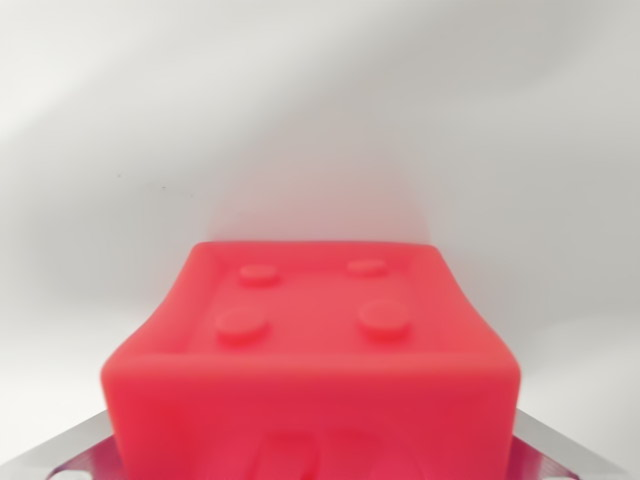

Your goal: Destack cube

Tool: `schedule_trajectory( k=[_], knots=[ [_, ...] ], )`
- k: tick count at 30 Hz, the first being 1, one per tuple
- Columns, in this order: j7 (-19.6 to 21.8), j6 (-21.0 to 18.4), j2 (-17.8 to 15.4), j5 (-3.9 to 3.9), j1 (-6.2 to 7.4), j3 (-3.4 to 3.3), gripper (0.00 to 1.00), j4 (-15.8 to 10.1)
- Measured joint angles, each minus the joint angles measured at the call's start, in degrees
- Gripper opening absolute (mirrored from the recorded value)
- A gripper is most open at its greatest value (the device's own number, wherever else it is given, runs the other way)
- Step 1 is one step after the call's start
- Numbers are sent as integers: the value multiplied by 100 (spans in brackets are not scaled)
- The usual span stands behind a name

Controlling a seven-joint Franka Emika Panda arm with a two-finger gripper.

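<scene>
A red cube (310, 350) with four round studs on its top face fills the lower middle of the wrist view, very close to the camera and slightly blurred. My gripper (312, 445) is shut on it. Only the silver metal fingers (60, 450) show, at the bottom left and bottom right corners, pressed against the cube's two sides. Whatever lies beneath the cube is hidden by it. No second cube is in view.
A plain white surface (320, 120) spreads behind and around the cube, with a faint pink reflection just beyond it.
</scene>
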Motion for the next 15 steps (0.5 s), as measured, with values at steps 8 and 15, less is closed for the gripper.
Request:
schedule_trajectory(
  k=[8, 15],
  knots=[
    [0, 14, 9, 0, 4, -3, 100, 4],
    [0, 15, 11, 0, 5, -4, 100, 5]
  ],
)
